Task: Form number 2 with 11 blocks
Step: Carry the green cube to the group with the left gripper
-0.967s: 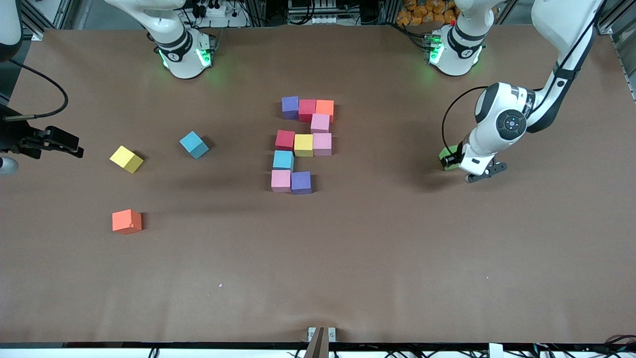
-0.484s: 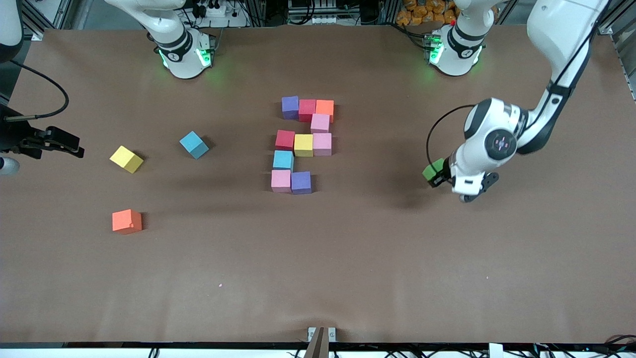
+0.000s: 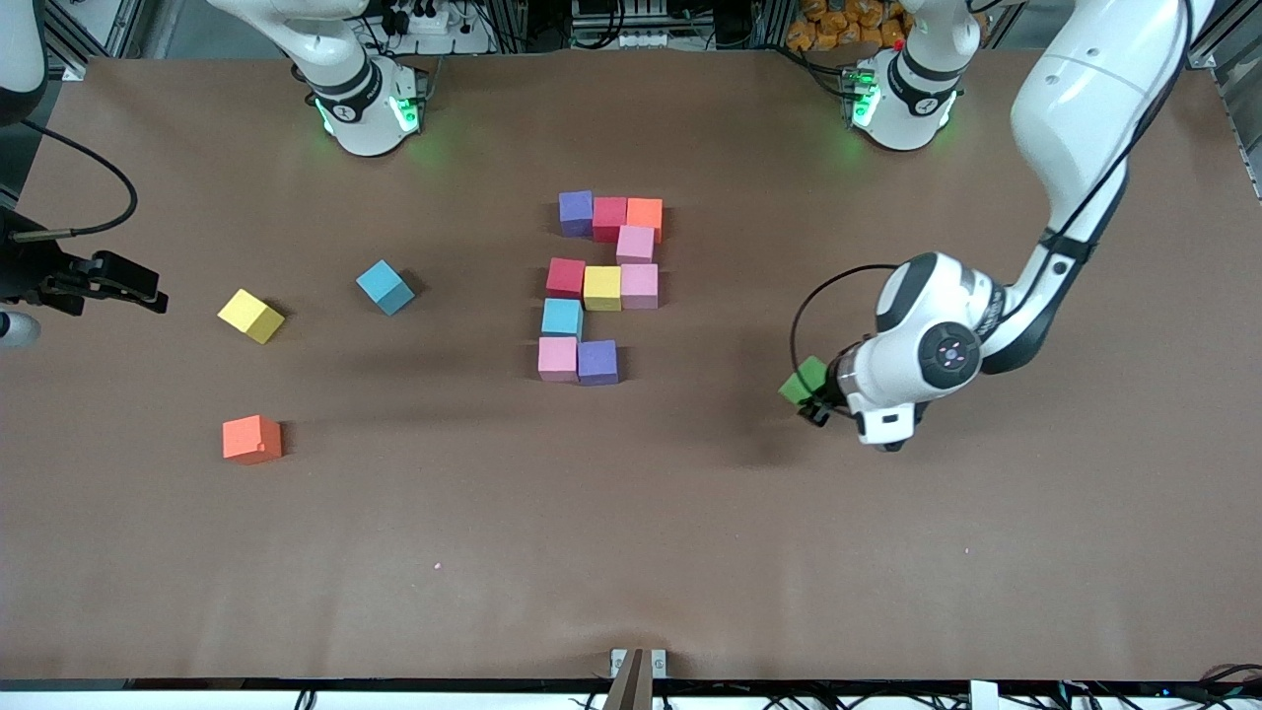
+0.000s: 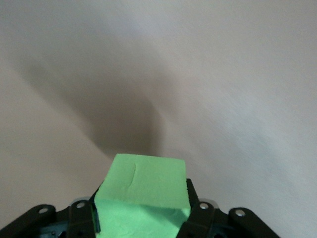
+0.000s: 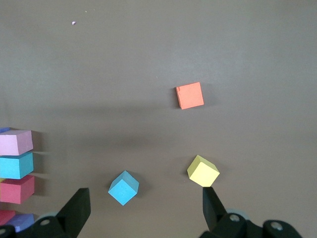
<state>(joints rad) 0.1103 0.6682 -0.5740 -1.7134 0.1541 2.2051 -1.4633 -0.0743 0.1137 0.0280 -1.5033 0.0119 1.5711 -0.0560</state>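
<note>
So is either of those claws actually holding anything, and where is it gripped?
Yes: the left gripper pinches the green block by two side faces, up off the table. The right gripper holds nothing.

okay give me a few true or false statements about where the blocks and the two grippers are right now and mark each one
1. The left gripper is shut on the green block. True.
2. The green block rests on the table. False: it is held in the air above bare table, apart from the digit.
3. The right gripper is open and holds nothing. True.
4. The loose orange block touches the loose yellow block. False: they lie apart, the orange one nearer the front camera.
5. The number 2 already contains a green block. False: its bottom row has only pink and purple.
</note>
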